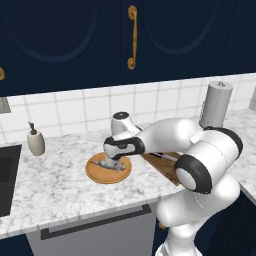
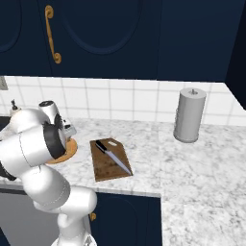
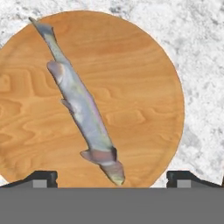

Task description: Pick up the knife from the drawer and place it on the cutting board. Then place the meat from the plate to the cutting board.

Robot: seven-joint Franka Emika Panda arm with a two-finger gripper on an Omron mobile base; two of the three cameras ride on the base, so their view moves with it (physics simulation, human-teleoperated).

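Hand view looks straight down on the plate (image 3: 144, 87), with the meat (image 3: 81, 105) lying slantwise across it, its thin tail toward the far left rim and its blunt end near the lower rim, between the two dark fingertips (image 3: 41, 178) that stand wide apart at the bottom; the hand (image 3: 112, 179) is open and grips nothing. That pose fits a descent onto the meat: the fingers straddle the plate's breadth, though the fish lies at an angle to the line between them, so I judge the closing may catch it near one end and not at its middle. Left base view shows the hand (image 1: 116, 152) low over the plate (image 1: 95, 175), which sits about midway between the wall and the front edge of the marble table (image 1: 50, 185), with the meat (image 1: 111, 164) just under the wrist. Right base view shows the knife (image 2: 113, 156) already resting diagonally on the cutting board (image 2: 103, 170), handle toward the wall, so the first half of the task looks done and the board's bare front left part stays free for the meat. The board lies just beside the plate, nothing between them. A soap dispenser (image 1: 35, 140) stands well off toward the sink (image 1: 7, 175), and a paper towel roll (image 2: 189, 115) stands by the back wall, both clear of the short path. The drawer cannot be made out with certainty.
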